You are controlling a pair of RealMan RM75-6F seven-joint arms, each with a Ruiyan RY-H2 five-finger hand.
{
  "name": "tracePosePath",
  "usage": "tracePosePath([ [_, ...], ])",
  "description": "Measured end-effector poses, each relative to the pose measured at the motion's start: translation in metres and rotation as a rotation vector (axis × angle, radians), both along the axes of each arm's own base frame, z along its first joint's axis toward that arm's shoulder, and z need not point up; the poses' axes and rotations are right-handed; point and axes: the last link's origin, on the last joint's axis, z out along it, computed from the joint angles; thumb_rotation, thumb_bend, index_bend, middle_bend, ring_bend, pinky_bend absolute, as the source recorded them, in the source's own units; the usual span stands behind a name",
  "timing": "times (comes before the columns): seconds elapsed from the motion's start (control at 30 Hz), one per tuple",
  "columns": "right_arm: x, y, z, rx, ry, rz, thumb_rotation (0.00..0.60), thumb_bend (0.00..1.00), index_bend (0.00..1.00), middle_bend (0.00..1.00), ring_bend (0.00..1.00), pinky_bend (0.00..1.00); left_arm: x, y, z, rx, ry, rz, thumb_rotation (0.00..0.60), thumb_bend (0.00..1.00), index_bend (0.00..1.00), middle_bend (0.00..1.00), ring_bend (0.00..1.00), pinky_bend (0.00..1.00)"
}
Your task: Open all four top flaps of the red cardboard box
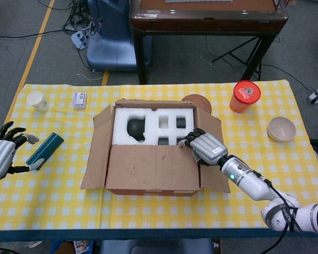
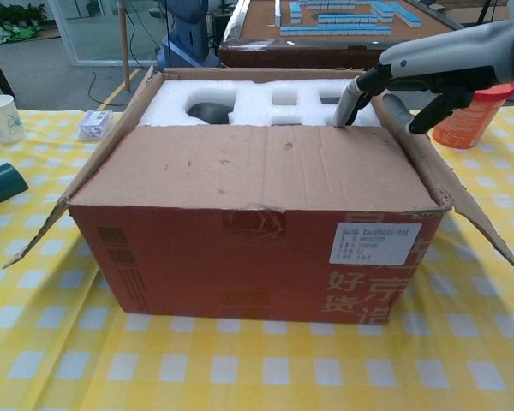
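The red cardboard box (image 1: 151,151) sits mid-table on the yellow checked tablecloth (image 1: 53,196), its near flap (image 2: 257,167) lying closed over white foam. The right hand (image 1: 204,147) holds nothing, fingertips (image 2: 347,107) touching that flap's far edge at the box's right corner. Well left of the box, the left hand (image 1: 2,153) rests with fingers spread, empty.

Floor (image 1: 21,32): grey, with a yellow line running across it on the left.
Bench (image 1: 148,217): covered with a yellow and white check cloth.
Far table (image 1: 206,21): dark brown wood with black legs, holding rows of blue tiles.
Blue chair (image 1: 108,37): stands beside the far table.
Cables (image 1: 77,21): black, tangled on the floor.
Glass door (image 2: 94,30): bright daylight behind it.
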Motion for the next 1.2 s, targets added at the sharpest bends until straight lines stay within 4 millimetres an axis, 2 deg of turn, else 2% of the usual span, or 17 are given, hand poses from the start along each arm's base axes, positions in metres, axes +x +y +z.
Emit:
tracePosePath([
  [0.43,0.0024,0.006,0.0088,0.044,-0.074,-0.064,0.6,0.84,0.24,0.23,0.14,0.07,0.0021,0.0016,-0.0031,-0.008,0.003,-0.006,0.379,0.23,0.44,0.41,0.19,0.0],
  [0.93,-0.0026,-0.0013,0.0049,0.054,-0.077,-0.089,0.6,0.84,0.26,0.24,0.14,0.07,0.0021,0.0021,-0.0058,-0.016,0.014,0.0,0.381,0.23,0.44,0.41,0.19,0.0],
  [1.2,0.0009,0.0029,0.0061,0.099,-0.122,-0.142,0.6,0.84,0.29,0.24,0.14,0.07,0.0015,0.0033,-0.0065,-0.016,0.013,0.0,0.383,0.23,0.44,0.41,0.19,0.0],
])
